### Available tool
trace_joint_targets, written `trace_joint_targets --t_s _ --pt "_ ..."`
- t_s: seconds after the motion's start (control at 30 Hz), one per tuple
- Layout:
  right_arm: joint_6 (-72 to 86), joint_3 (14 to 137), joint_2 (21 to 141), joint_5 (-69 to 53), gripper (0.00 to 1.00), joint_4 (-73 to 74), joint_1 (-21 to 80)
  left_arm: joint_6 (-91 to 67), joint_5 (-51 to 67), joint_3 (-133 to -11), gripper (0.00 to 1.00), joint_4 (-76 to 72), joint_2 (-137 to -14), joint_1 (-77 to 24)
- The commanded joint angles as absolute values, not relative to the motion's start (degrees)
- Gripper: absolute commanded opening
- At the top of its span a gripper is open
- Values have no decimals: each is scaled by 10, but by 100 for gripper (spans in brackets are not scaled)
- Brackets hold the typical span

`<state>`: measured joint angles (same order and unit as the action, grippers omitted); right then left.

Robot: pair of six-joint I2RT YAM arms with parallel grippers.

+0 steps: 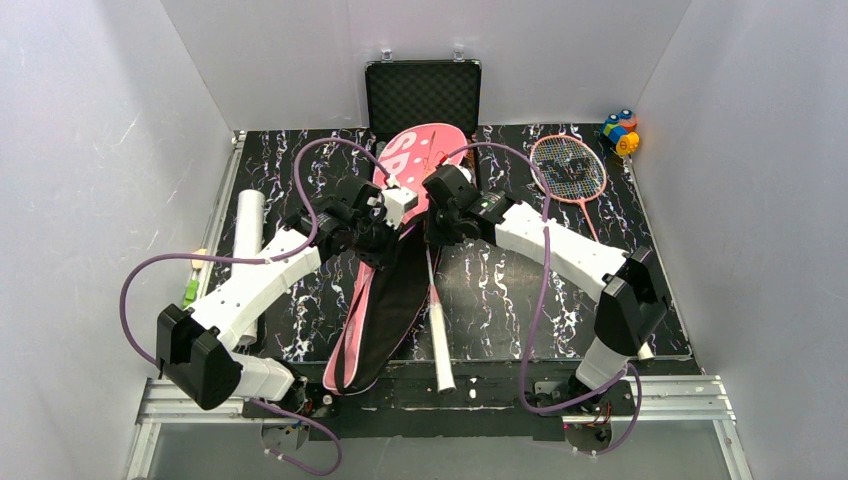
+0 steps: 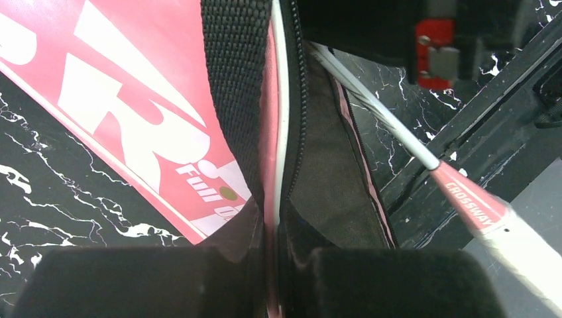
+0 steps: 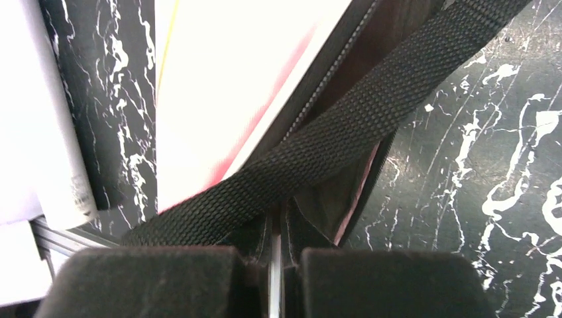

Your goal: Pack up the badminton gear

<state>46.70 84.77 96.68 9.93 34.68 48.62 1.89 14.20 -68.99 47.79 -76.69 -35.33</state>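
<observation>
Left fingers are pressed together, pinching the white-piped, zippered edge of the pink cover between the pads. The black strap runs straight up from that pinch, flat along the cover's lettering. Right fingers are just as tight, nipping the thin shaft of a racket, and the strap crosses on a slant just above them. From overhead, both wrists meet over the middle of the cover, which lies lengthwise down the centre of the desk, pink head at the far end, dark open mouth toward the arm bases. The racket pokes out of that opening at the right fingers, its thin shaft and white handle reaching toward the desk's near edge. Out to the far right lies the second racket, flat and well apart. The white tube lies along the left edge. At the back stands an open black case, with a small coloured toy in the far right corner.
</observation>
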Motion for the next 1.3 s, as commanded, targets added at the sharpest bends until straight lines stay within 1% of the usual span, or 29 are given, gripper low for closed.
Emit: trace_joint_targets --t_s 0.0,0.17,0.37,0.5,0.6,0.7,0.8,0.93,1.03,1.13,1.27 --pt "513 883 974 120 1 282 482 19 168 -695 0 470 -737 -356" --pt "530 853 966 147 1 228 482 24 186 -699 0 473 -740 -356" --pt "508 822 967 130 1 126 481 33 198 -701 0 479 -743 -356" --pt "493 808 969 89 25 98 481 38 184 -691 0 473 -744 -356" --pt "489 769 945 67 39 63 481 39 177 -680 0 467 -746 -356" --pt "474 739 916 61 46 65 480 37 164 -675 0 458 -749 -356" --pt "458 716 881 61 52 81 477 39 147 -674 0 452 -750 -356" --pt "430 694 825 54 64 113 448 42 134 -683 0 455 -748 -356" --pt "421 692 786 72 72 174 392 46 127 -684 0 458 -742 -356" --pt "424 698 764 84 79 251 287 49 121 -683 0 459 -737 -355" --pt "400 721 781 107 82 316 138 54 112 -684 0 458 -731 -353"
